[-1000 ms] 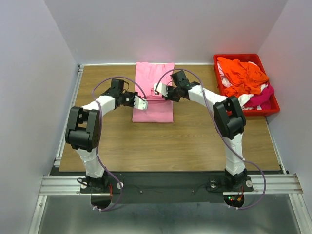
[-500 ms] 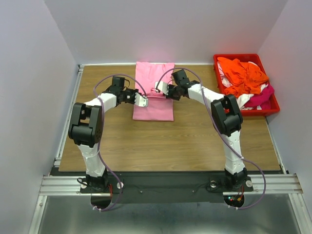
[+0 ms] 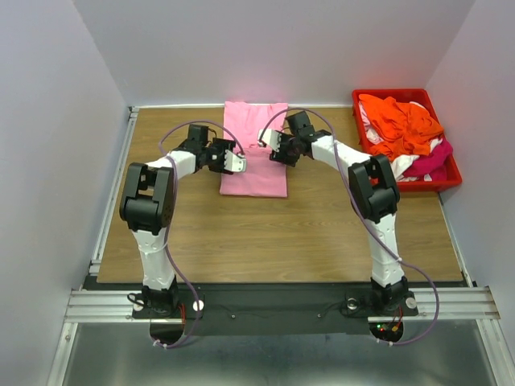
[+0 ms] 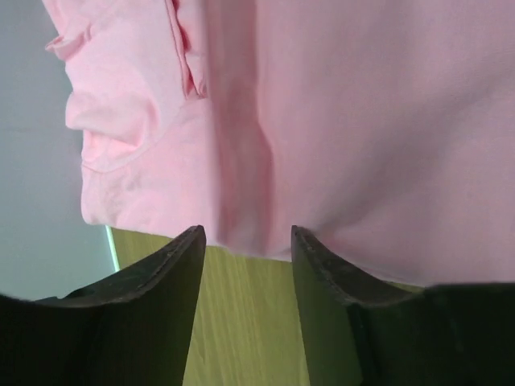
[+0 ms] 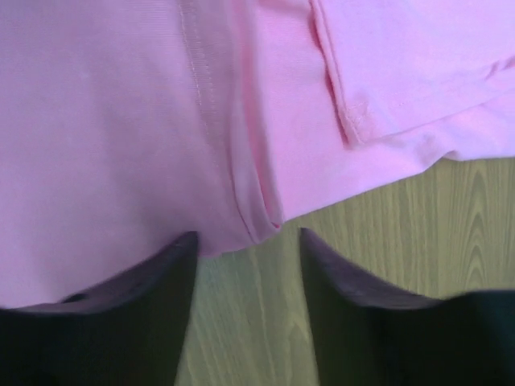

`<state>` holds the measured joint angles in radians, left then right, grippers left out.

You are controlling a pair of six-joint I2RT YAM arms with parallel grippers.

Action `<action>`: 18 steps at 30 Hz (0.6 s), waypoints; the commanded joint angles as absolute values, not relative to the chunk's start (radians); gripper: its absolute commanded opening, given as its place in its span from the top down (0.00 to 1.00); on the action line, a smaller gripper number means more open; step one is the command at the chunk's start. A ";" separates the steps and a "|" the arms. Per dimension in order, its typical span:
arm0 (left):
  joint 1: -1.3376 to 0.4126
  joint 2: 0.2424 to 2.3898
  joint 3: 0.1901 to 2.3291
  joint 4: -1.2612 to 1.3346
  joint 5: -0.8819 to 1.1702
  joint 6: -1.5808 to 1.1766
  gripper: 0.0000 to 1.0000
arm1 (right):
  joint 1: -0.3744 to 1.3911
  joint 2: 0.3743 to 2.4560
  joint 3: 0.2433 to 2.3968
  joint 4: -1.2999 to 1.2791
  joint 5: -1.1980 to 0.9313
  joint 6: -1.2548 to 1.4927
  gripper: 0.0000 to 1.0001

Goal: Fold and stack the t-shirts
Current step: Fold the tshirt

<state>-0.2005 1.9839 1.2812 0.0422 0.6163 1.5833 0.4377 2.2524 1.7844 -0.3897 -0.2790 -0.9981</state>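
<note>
A light pink t-shirt point(image 3: 256, 178) lies folded into a long narrow rectangle at the middle of the far edge of the wooden surface point(image 3: 282, 233), its far end touching that edge and its near end reaching toward the middle of the surface. The left tool point(image 3: 239, 163) sits at the shirt's left edge about halfway along it, and the right tool point(image 3: 265, 143) sits over the shirt's right part, a little farther back. In the left wrist view the two dark fingers point(image 4: 161, 305) stand apart with bare wood between them, and the hem of the pink cloth lies flat just at their tips, so this tool is released and grips nothing. The right wrist view shows the same: its fingers point(image 5: 153, 305) are spread, with wood between them and a folded edge of the shirt just past their tips, nothing pinched. A red plastic bin point(image 3: 393, 93) stands in the far right corner of the surface, well apart from the pink shirt. It holds a crumpled bright orange t-shirt point(image 3: 400, 121) on top, with white cloth point(image 3: 406, 165) and magenta cloth point(image 3: 437, 158) bunched beneath it toward the bin's near end.
</note>
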 commanded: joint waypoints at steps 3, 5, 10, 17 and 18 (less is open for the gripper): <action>-0.180 1.915 1.302 0.162 0.600 1.473 0.06 | 0.417 2.227 1.864 -0.368 -0.216 -0.919 0.29; -0.167 1.875 1.289 0.195 0.610 1.387 0.06 | 0.413 2.166 1.847 -0.368 -0.219 -0.899 0.28; -0.137 1.675 1.211 0.089 0.687 1.331 0.11 | 0.414 1.979 1.645 -0.385 -0.313 -0.891 0.29; -0.152 1.425 0.861 -0.063 0.701 1.442 0.32 | 0.454 1.803 1.407 -0.454 -0.414 -0.934 0.44; -0.158 1.398 0.836 -0.067 0.696 1.448 0.35 | 0.463 1.796 1.388 -0.457 -0.417 -0.939 0.46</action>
